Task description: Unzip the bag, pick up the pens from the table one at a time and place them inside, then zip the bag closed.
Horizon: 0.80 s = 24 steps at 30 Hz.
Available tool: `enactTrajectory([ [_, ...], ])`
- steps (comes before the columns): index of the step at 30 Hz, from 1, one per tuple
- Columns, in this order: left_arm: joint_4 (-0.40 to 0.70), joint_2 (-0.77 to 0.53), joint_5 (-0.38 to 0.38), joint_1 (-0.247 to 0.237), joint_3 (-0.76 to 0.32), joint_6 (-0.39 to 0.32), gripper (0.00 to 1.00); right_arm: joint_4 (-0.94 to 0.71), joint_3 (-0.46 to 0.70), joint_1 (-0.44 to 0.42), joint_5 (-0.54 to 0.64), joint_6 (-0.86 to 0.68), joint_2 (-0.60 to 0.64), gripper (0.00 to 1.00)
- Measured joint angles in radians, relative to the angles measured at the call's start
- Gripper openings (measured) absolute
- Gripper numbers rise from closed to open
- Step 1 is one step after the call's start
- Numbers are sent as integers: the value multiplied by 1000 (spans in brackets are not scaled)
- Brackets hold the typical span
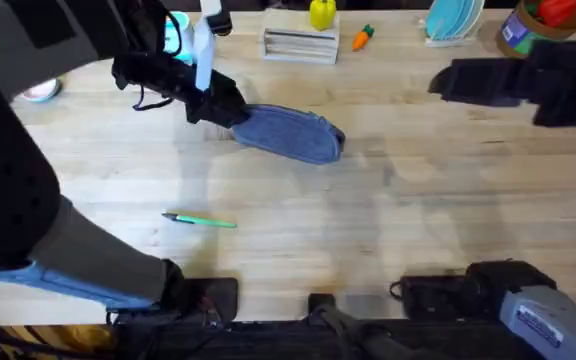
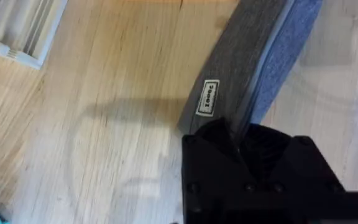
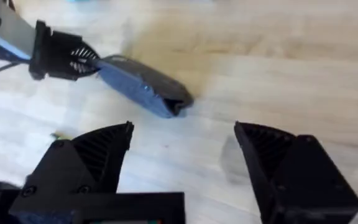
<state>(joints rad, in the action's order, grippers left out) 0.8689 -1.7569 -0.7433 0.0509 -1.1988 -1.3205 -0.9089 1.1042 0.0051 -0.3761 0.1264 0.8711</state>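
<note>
The blue-grey bag [image 1: 290, 132] lies at the middle back of the table [image 1: 368, 230], slanting toward the right. My left gripper [image 1: 224, 107] is shut on the bag's left end. In the left wrist view its black fingers [image 2: 213, 149] pinch the bag [image 2: 253, 62] just below a small white label [image 2: 209, 98]. One green pen [image 1: 200, 220] lies on the wood, in front of the bag and to the left. My right gripper [image 1: 450, 80] hovers open at the back right, well away from the bag. The right wrist view has the right gripper [image 3: 184, 130] empty, the bag [image 3: 145, 87] beyond it.
A white slatted rack [image 1: 300, 44], a yellow object [image 1: 322, 13] and a small orange carrot [image 1: 363, 38] stand along the back edge. Teal plates [image 1: 453, 20] and a container [image 1: 528, 30] sit at the back right. A pale dish [image 1: 40, 92] is at the far left.
</note>
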Motion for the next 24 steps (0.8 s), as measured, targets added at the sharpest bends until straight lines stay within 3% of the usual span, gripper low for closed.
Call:
enactTrajectory([
  [4,-8,0,0,0,0,0,44,1,0,39,-88,9,134,997],
  [10,-18,0,1,-1,0,0,43,39,0,174,-130,13,301,997],
  [18,-20,0,0,-1,0,0,43,198,0,355,-31,-17,413,997],
  [24,-20,0,0,-1,0,0,43,280,0,409,40,-61,465,997],
])
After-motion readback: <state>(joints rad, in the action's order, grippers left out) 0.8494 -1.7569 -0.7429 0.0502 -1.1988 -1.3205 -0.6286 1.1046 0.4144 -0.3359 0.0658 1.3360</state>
